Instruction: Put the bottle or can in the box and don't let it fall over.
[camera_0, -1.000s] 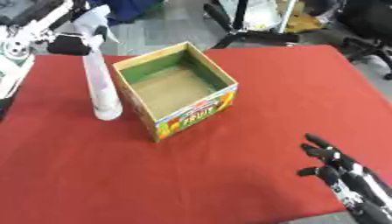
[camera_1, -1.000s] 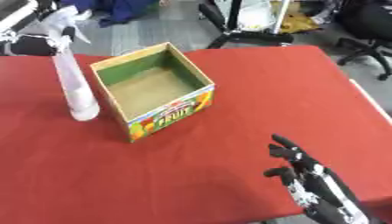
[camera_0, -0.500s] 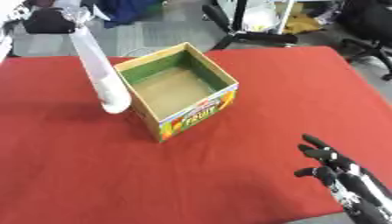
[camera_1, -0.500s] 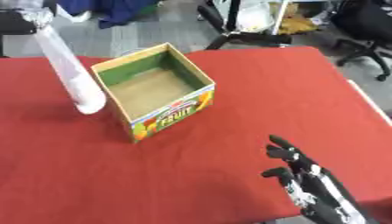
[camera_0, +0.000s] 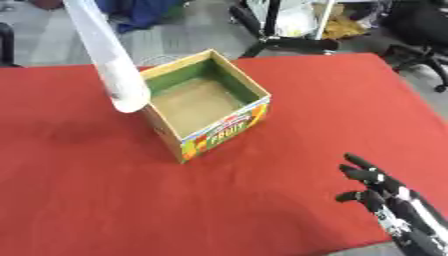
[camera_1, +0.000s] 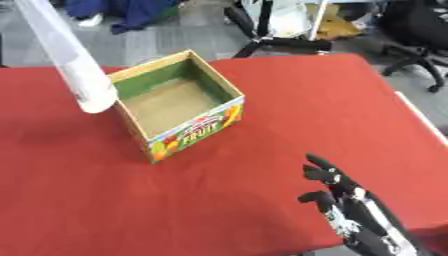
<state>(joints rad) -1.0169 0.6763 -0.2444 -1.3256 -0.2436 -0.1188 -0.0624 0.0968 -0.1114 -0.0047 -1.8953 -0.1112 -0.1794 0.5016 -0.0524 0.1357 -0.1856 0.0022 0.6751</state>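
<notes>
Red cloth covers the desk (camera_0: 79, 200), and a cardboard box (camera_0: 206, 102) stands on it a little left of the middle, turned so one corner faces the camera. Its inside walls are green, its floor is plain brown card, and nothing lies in it (the printed side facing the camera reads "FRUIT"). A pale, translucent bottle (camera_0: 107, 59) hangs tilted above the box's left rim, its rounded lower end just over the left wall and clear of the desk, its upper part leaning up and to the left out of the top edge. Whatever holds the bottle is out of frame, so the left hand shows in neither view and its fingers cannot be judged.

The right hand (camera_1: 346, 200) rests near the lower right corner, well apart from the box, with its black fingers (camera_1: 317, 162) slightly bent and pointing to the upper left, holding nothing. The right eye view shows more of this hand and its wrist, and also a strip of pale floor beyond the desk's right edge; the left eye view cuts the hand off at the corner. The left eye view shows a little more of the floor behind the desk on the left, where blue cloth (camera_0: 144, 11) lies. Black office chairs (camera_0: 420, 30) stand beyond the far edge.
</notes>
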